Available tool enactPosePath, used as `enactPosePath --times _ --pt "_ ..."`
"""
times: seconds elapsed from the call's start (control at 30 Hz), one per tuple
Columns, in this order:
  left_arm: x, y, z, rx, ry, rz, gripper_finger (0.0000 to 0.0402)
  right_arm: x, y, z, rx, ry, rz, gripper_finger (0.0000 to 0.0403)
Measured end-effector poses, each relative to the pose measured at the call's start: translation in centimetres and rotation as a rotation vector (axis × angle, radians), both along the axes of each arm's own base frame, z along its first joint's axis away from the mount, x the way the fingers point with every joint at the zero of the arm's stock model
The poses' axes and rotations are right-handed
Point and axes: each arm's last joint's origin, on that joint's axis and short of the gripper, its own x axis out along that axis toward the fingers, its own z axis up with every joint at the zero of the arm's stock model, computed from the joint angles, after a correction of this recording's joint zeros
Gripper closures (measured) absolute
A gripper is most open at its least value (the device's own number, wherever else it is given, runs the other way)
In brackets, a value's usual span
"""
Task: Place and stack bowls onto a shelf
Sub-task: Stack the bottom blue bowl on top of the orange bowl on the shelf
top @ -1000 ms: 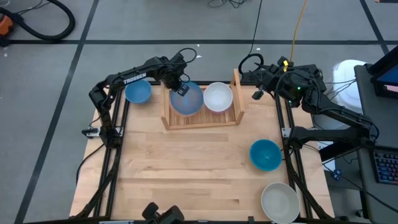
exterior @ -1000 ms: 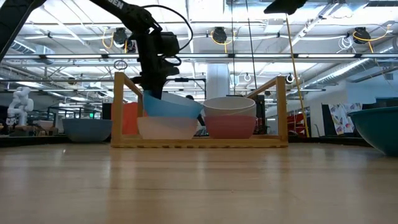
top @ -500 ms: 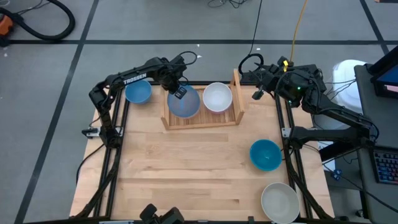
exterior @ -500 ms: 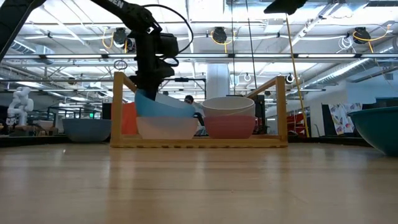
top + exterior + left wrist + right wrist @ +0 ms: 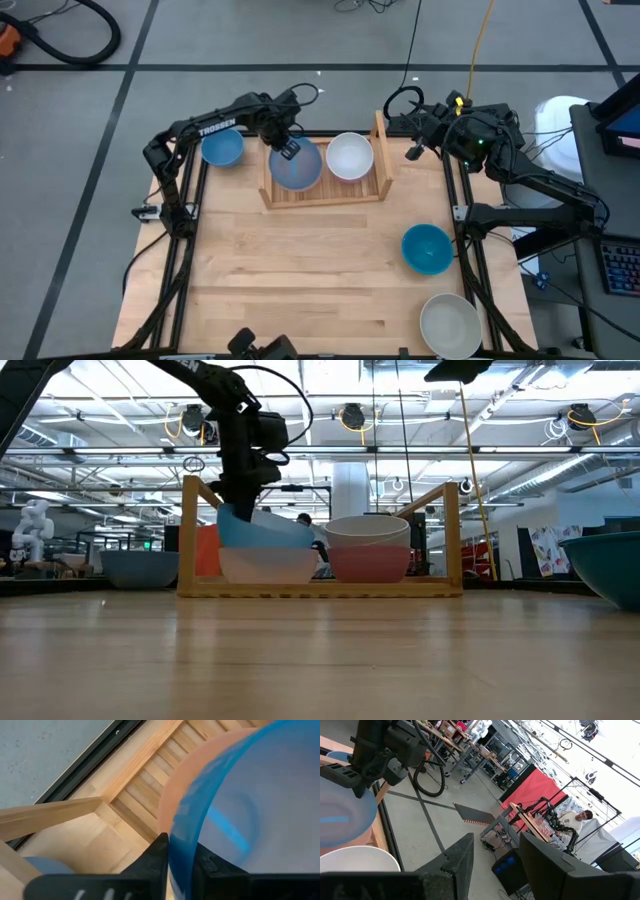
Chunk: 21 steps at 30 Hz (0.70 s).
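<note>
The left claw [image 5: 286, 148] is clamped on the rim of a blue bowl [image 5: 298, 166], tilted atop the peach bowl [image 5: 268, 565] in the shelf [image 5: 382, 150]. The right claw [image 5: 495, 855] rests beyond it, fingers apart.

Tilted blue bowl [image 5: 297, 166] rests in peach bowl [image 5: 268, 565] on shelf [image 5: 325, 192]; white bowl [image 5: 350, 156] beside.

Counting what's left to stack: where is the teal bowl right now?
In the high view the teal bowl sits loose on the table's right side, outside the shelf, with a white bowl nearest, by the front right corner.
</note>
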Motion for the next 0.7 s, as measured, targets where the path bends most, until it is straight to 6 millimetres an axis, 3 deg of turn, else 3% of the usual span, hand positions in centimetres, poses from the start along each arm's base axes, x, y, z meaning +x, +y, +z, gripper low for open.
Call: enactPosePath --times 0.27,0.7 --pt "0.11 -0.04 0.01 0.003 -0.005 -0.002 0.0308 0.0 0.0 0.0 0.0 0.0 0.0 0.025" --pt "0.48 -0.34 0.71 0.01 -0.016 -0.015 0.0302 0.0 0.0 -0.01 0.0 0.0 0.0 0.025"
